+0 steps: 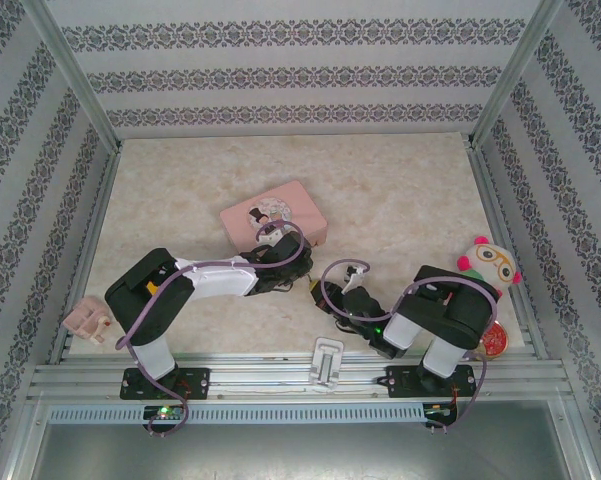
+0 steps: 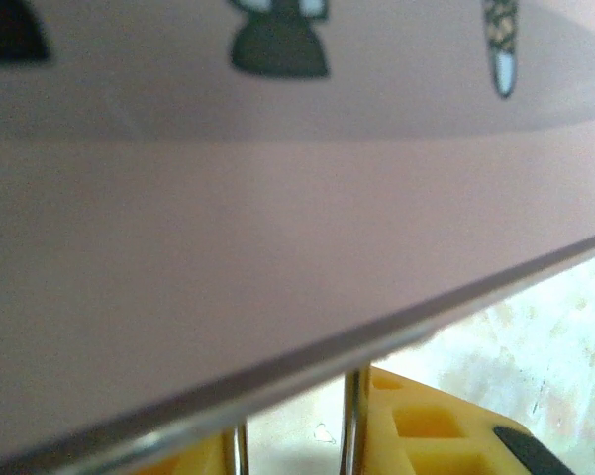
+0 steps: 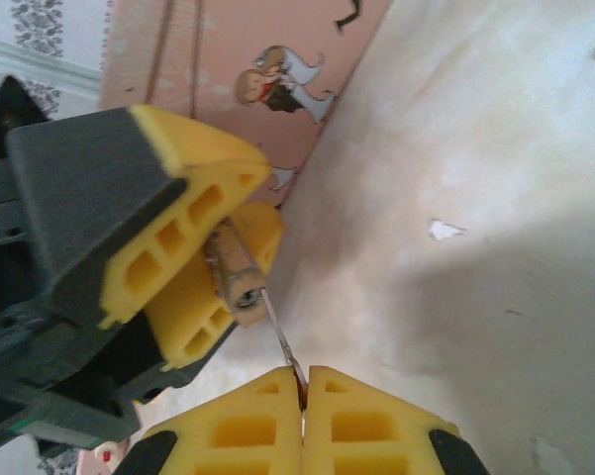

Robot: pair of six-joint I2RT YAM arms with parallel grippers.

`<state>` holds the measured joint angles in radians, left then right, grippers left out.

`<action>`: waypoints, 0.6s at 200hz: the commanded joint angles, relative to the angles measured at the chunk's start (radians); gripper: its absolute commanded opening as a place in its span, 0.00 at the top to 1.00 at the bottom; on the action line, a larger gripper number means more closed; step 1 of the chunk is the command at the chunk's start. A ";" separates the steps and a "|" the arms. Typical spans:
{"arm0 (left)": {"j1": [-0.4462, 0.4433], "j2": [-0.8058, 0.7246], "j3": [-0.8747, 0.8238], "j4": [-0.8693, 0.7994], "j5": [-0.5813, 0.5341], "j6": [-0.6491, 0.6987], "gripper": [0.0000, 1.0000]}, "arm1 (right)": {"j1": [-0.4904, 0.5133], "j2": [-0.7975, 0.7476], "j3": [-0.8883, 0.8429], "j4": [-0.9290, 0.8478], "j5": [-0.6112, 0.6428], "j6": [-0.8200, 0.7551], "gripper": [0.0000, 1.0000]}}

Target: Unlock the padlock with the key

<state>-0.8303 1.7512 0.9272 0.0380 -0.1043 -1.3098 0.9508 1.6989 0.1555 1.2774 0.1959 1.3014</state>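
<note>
Progress is judged to be about halfway. In the right wrist view, the padlock (image 3: 236, 265), a small brass-coloured block, is seen clamped between the hollow-celled yellow blocks of the left gripper (image 3: 247, 213), just beside the pink tin (image 3: 208, 69). The key (image 3: 280, 341), a thin dark metal sliver, is pinched in the closed jaws of the right gripper (image 3: 303, 391), a little farther from the tin, with its tip touching the padlock's lower end at the keyhole. How deep the blade is seated cannot be told; full insertion, the turn and the release of the shackle are judged to be left. The table (image 3: 455, 198) is shown as pale, marbled and matt. In the left wrist view, the tin's smooth pink surface with printed cartoon figures is met close up. Below its metal edge two thin, shiny legs of the shackle (image 2: 352, 421) are seen between the yellow blocks; whether it has sprung cannot be told. In the top external view, both grippers are shown meeting just in front of the tin. A white bracket (image 1: 327, 362) is laid well apart from the tin, toward the bases, and a plush toy (image 1: 485, 265) is set far to the tin's right.
</note>
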 commanded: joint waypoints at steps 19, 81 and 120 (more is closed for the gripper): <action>-0.018 -0.024 0.020 0.002 0.022 -0.009 1.00 | -0.006 -0.036 0.018 -0.027 -0.007 -0.048 1.00; -0.018 -0.024 0.027 0.001 0.026 -0.004 1.00 | -0.006 0.001 0.042 -0.018 -0.014 -0.043 1.00; -0.017 -0.019 0.028 0.008 0.030 -0.004 1.00 | -0.006 0.024 0.056 -0.003 -0.023 -0.039 1.00</action>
<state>-0.8303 1.7512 0.9276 0.0380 -0.1032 -1.3090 0.9508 1.7069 0.1822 1.2369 0.1818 1.2793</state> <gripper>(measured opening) 0.287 0.051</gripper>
